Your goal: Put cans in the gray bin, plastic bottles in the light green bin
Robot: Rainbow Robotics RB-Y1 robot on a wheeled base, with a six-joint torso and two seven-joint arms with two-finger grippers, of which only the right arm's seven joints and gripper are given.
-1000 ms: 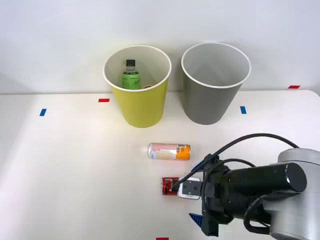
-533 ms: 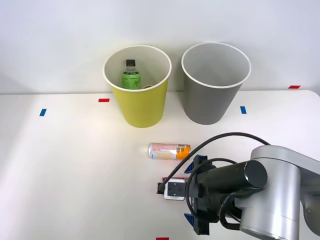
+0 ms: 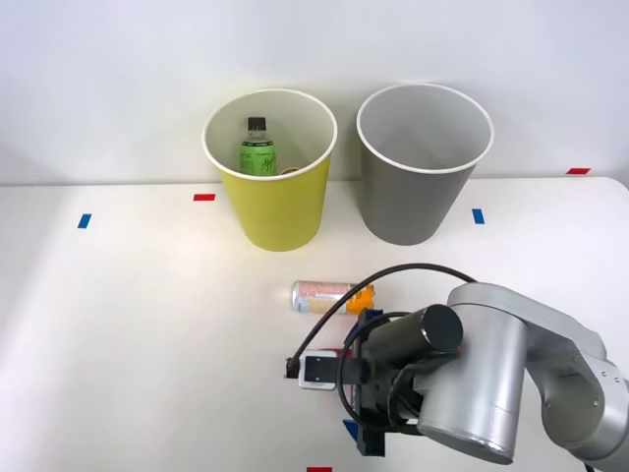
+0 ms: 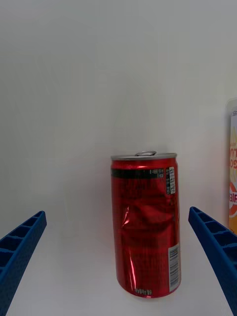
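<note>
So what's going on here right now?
The right gripper is over the red can lying on the table, its blue fingers open on either side, not touching. The pale orange can lies beside it. The green bottle is already in the light green bin; the gray bin waits.

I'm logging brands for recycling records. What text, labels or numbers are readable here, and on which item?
Red can: small white print and a barcode, too small to read.
Pale and orange can: label cut off at the edge, not readable.
Green bottle: label too small to read.
Bins: no text.
</note>
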